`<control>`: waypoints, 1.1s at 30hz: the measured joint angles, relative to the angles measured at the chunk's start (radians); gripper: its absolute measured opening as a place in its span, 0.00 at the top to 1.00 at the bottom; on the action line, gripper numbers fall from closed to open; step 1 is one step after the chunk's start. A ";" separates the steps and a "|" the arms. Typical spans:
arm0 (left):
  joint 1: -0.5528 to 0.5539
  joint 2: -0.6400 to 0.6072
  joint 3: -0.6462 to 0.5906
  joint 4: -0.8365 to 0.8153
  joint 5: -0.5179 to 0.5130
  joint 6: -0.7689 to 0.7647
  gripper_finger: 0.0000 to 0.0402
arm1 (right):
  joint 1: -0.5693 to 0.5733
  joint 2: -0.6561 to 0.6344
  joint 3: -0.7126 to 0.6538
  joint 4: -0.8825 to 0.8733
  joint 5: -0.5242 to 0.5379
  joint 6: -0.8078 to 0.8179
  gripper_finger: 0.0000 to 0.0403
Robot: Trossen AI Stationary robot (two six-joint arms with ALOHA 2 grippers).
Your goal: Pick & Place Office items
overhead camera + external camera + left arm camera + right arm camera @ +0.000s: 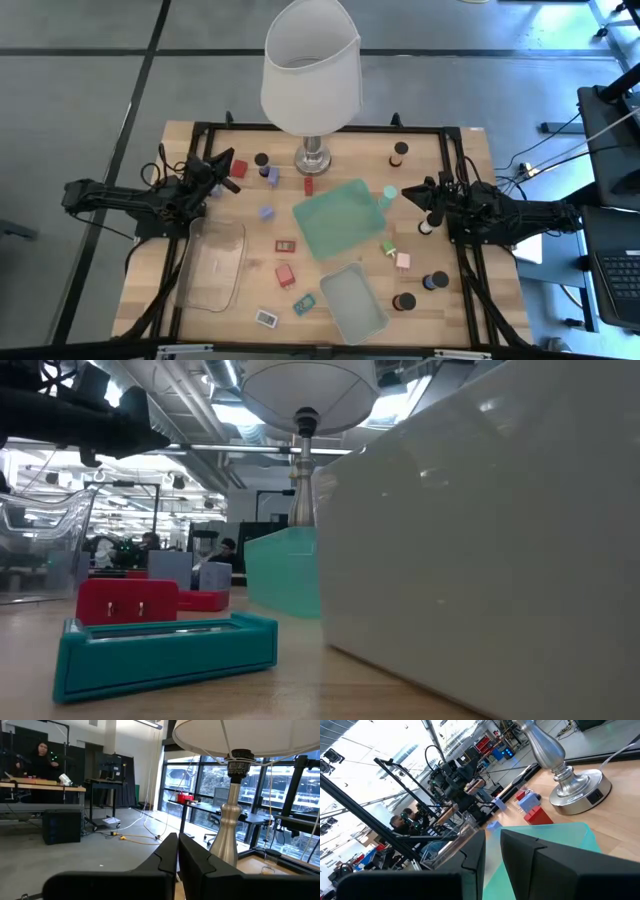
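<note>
Two hands, both empty: my left hand (222,172) closed beside a red block (239,168), my right hand (428,196) part open near the office items (405,261). No lettering I can read.

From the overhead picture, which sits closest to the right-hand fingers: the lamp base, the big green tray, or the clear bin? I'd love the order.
Measured from the right gripper:
1. Big green tray, just beside it, toward the table's middle.
2. Lamp base, farther, at the table's back edge.
3. Clear bin, farthest, on the left arm's side.
</note>
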 joint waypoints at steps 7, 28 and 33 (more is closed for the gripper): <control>0.000 0.000 0.000 0.000 0.000 0.000 0.97 | 0.000 0.000 0.000 0.000 0.000 0.000 0.84; 0.000 0.000 0.000 0.000 0.000 0.000 0.98 | 0.000 0.000 0.000 0.000 -0.010 -0.031 0.84; 0.000 0.000 0.000 0.000 -0.003 0.020 0.97 | 0.000 0.000 0.000 0.006 0.034 -0.103 0.84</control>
